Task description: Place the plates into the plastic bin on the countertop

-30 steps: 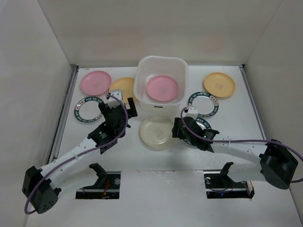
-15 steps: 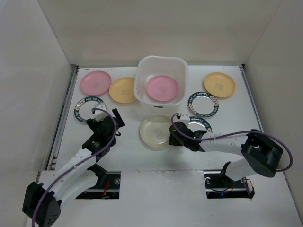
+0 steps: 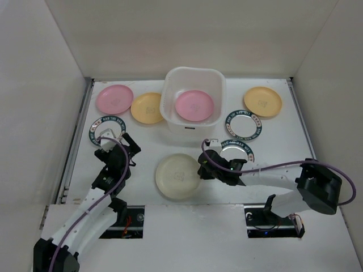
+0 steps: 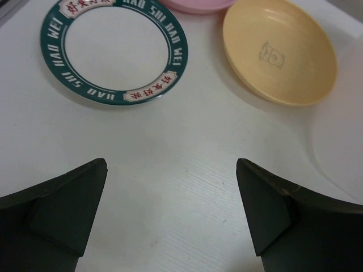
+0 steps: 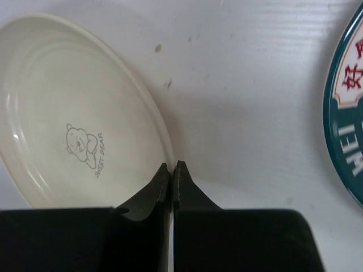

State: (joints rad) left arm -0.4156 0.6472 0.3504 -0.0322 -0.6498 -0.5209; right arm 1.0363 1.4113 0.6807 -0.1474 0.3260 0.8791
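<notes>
— What does the left gripper (image 4: 171, 164) hold?
— Nothing. Its jaws stand wide apart above the countertop (image 4: 187, 141), near a green-rimmed plate (image 4: 113, 51).
— And the right gripper (image 5: 172, 165)?
— It is pinched tight on the rim of the cream plate (image 5: 74, 113), which lies in front of the plastic bin (image 3: 193, 127); a pink plate (image 3: 194, 105) lies in that bin.

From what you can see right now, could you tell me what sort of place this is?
Probably a robot test cell, not a real kitchen: bare white walls box in a white countertop, two arms are bolted at its near edge, and plates lie around a bin.
</notes>
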